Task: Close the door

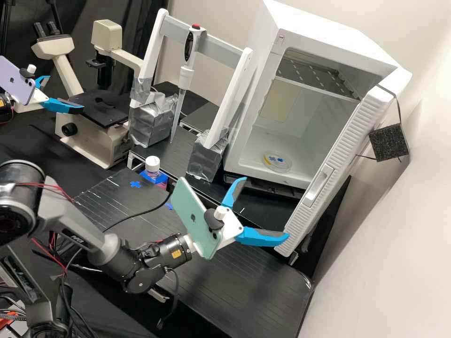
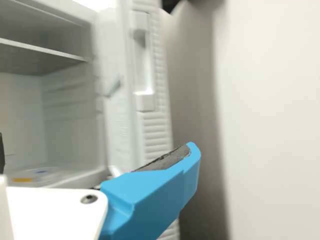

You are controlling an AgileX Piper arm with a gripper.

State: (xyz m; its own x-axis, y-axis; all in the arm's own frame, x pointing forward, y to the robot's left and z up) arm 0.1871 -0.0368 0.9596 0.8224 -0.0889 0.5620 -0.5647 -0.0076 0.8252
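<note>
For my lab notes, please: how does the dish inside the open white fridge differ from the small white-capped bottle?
The dish is low and wide; the bottle is narrower and taller. The dish lies inside the fridge, while the bottle stands outside it. The dish carries blue marks; the bottle wears a white cap. Both look round.
</note>
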